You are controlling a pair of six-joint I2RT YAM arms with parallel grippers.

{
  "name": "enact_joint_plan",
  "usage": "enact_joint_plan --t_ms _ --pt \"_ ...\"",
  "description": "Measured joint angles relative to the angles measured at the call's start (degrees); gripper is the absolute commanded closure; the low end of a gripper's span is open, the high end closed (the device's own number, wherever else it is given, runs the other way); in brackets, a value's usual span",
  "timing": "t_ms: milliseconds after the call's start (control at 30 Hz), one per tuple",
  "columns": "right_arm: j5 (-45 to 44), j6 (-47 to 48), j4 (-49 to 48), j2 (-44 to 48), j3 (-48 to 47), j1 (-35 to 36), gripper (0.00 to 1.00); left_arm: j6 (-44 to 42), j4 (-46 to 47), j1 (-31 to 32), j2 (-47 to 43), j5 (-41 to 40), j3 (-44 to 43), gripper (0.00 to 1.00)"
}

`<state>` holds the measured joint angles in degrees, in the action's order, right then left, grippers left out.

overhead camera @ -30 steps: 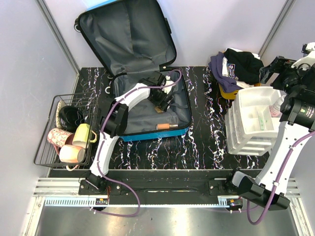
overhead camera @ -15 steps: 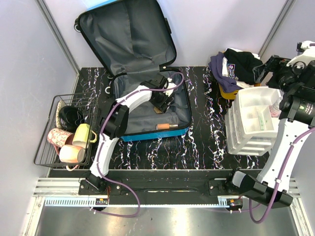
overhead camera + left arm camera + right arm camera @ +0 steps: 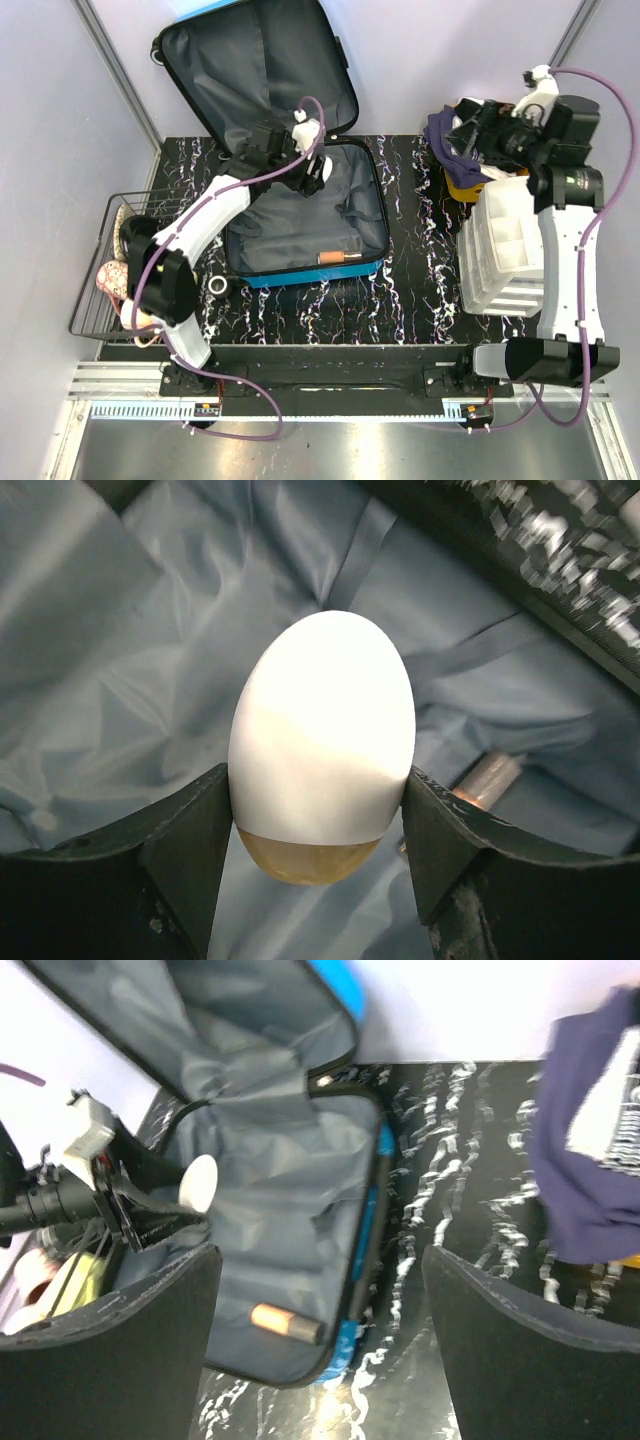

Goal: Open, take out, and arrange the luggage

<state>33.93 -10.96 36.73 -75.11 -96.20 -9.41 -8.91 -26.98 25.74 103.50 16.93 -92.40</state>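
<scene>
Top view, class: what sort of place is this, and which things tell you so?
Probably a robotics lab test cell: left arm and right arm bolted at a marbled table's edge, plain panel walls, and staged props, an open blue suitcase and a wire basket of mugs.

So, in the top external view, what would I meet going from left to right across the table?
First the wire basket → the luggage → the white organiser.
</scene>
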Motion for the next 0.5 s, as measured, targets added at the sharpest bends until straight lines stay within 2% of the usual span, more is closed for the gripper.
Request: enact_joint_plan --t_ms 200,367,500 --pt "-0.63 -4.52 -6.38 -5.44 0.31 12.28 0.1 3.32 10.01 0.98 -10.23 3.82 4.92 0.6" --pt "-2.03 -7.89 -11.72 -10.62 0.28 22.12 0.11 4.48 15.32 2.78 -12.15 4.81 6.4 0.6" --pt "-3.3 -9.53 -14.03 -14.21 0.09 26.45 0.13 4.52 17.42 4.24 -12.68 4.96 8.37 0.6"
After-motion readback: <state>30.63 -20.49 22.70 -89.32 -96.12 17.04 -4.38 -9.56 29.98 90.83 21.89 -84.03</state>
